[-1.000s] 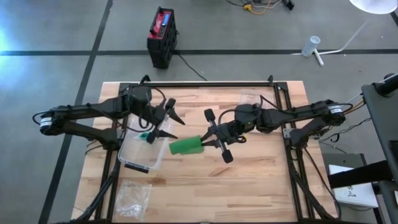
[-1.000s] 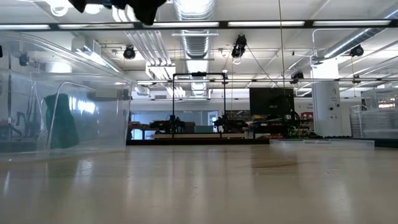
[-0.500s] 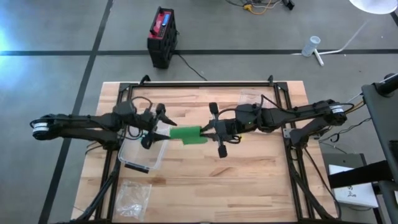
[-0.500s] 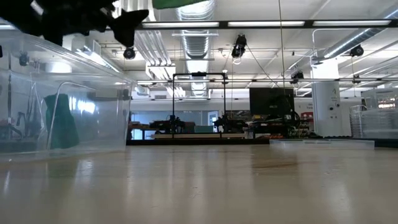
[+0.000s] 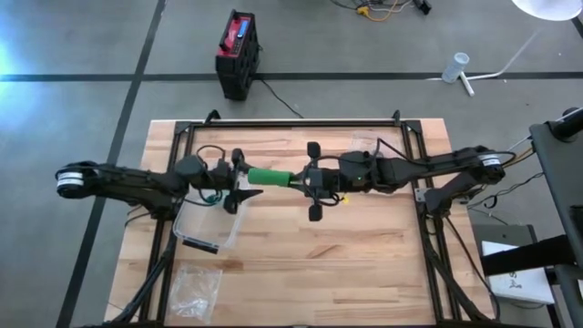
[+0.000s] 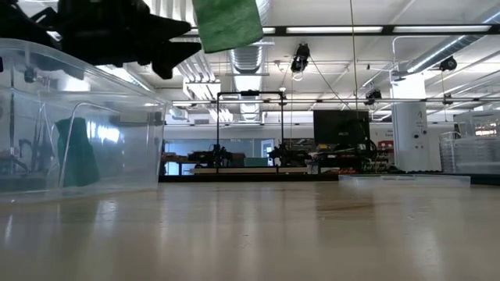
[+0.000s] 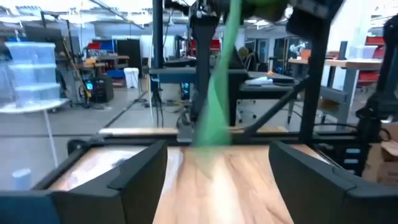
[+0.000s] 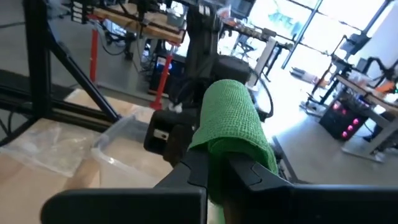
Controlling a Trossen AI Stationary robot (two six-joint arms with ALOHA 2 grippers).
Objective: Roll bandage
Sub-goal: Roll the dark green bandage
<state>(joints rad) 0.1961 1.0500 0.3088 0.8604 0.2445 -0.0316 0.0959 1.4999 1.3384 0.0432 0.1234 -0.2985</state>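
Observation:
A green bandage hangs in the air over the table's middle, between my two grippers. My right gripper comes level from the table's right and is shut on the bandage's right end. My left gripper comes level from the left and is open. Its two fingers stand on either side of the bandage's free end; whether they touch it I cannot tell. In the low view the bandage shows as a broad flat piece high above the table. My right gripper pinches the bandage's right end between its two fingers, which come level from the table's right. The bandage bulges out past the fingertips toward my left gripper, in more than one layer. It is lifted clear of the table, its lower part hanging.
A clear plastic box stands below my left gripper and holds a dark green thing. A clear plastic bag lies near the front left corner. Another clear bag lies at the far side.
My left gripper has come down from above the box and tipped from slanting down to level, ending at the bandage's free end. My right gripper has turned and swung the bandage toward the table's far side. The bandage now lies in line between both grippers.

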